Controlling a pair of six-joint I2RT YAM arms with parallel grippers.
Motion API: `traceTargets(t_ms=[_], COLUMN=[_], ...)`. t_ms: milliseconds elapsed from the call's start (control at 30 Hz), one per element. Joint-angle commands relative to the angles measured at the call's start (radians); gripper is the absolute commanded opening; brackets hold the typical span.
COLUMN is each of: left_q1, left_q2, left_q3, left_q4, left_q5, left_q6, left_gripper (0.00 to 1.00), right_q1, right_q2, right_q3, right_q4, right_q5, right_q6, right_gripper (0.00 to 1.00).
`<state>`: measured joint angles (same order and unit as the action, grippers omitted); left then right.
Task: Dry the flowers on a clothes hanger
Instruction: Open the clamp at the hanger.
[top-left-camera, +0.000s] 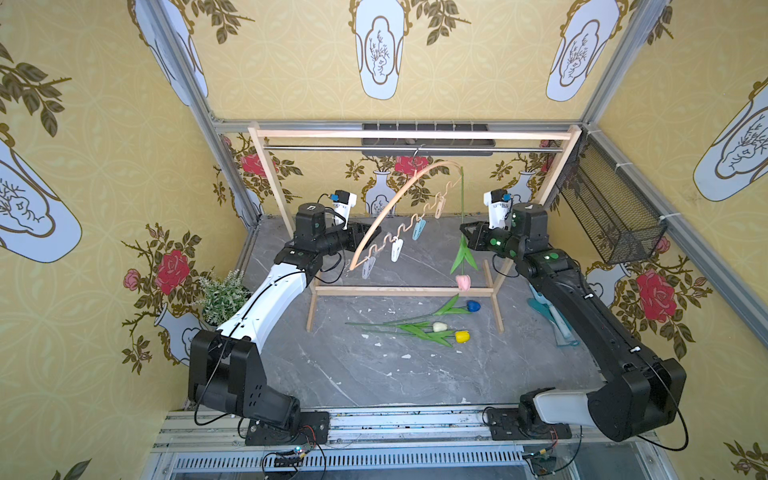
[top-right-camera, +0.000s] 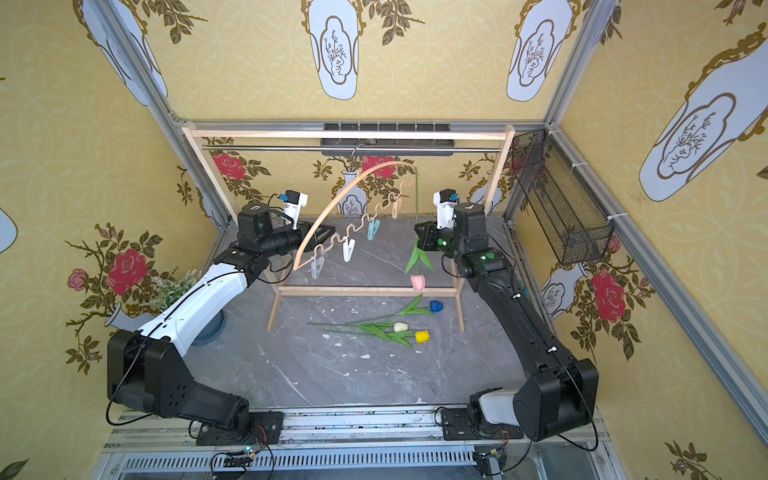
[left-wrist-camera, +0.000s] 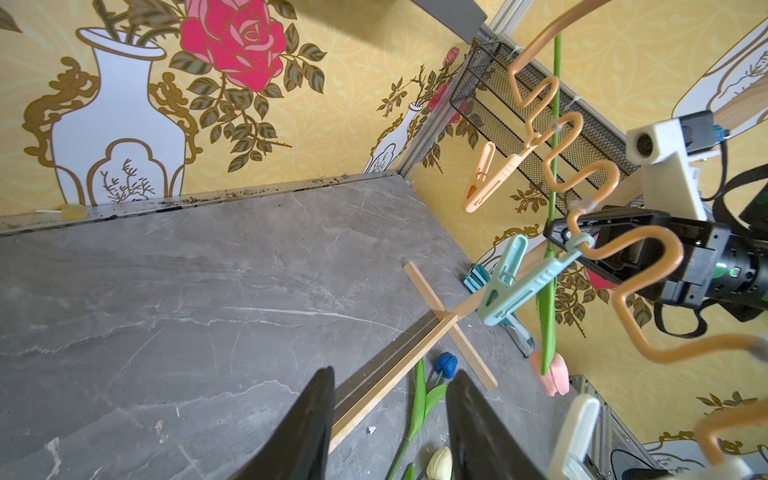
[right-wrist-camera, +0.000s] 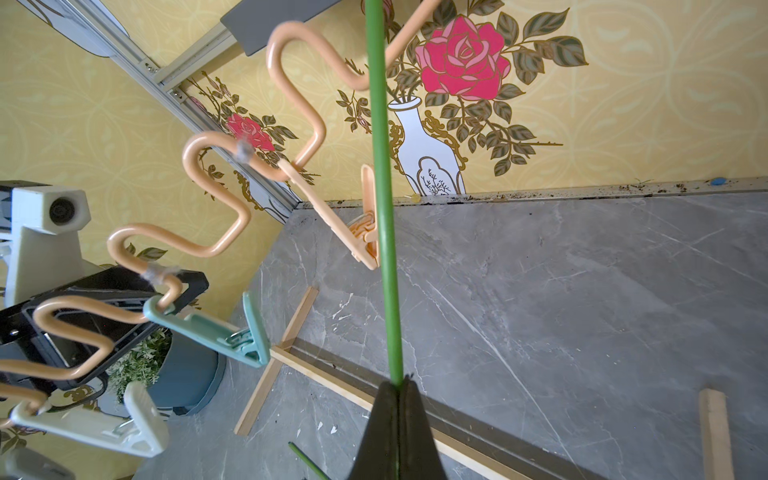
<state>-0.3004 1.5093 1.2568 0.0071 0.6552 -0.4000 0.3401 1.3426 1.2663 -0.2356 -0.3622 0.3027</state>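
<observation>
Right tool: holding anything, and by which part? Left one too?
The right tool is shut on the pink tulip, by its green stem above the leaves. The left tool is open, holding nothing.

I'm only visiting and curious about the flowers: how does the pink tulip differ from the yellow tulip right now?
Pose: the pink tulip hangs head-down with its stem upright, while the yellow tulip lies flat on the grey table.
Hold: the right gripper pinches the pink tulip's stem; no gripper touches the yellow tulip.
Colour: the pink tulip's head is pale pink, the yellow tulip's bright yellow.
Both have long green stems and leaves.
</observation>
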Motion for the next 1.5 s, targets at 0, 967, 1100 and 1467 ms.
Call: traceTargets(t_ms=[0, 967, 1100, 1467], left_q1=[-0.009, -0.031, -0.036, -0.055], left_q2=[0.028, 0.315, 0.340, 0.368], left_q3=[0.029, 0.356, 0.391, 0.432], left_q4=[0.028, 0.031, 0.027, -0.007], left_q5=[0.054, 0.212, 0.219, 0.138], left_q6=[0.041, 0.165, 0.172, 0.232], left_gripper=[0.53, 0.78, 0.78, 0.70], right_q1=[0.001, 0.056, 0.064, 0.082], right_q2=[0.012, 0.127, 0.158, 0.188], right_q3=[0.010, 0.091, 0.124, 0.155], right_q4=[0.027, -0.049, -0.076, -0.128], right_q5=[-0.035, -0.267, -0.290, -0.319], right_q6=[-0.019, -0.096, -0.114, -0.157], right_gripper=[0.00, 0.00, 0.00, 0.00])
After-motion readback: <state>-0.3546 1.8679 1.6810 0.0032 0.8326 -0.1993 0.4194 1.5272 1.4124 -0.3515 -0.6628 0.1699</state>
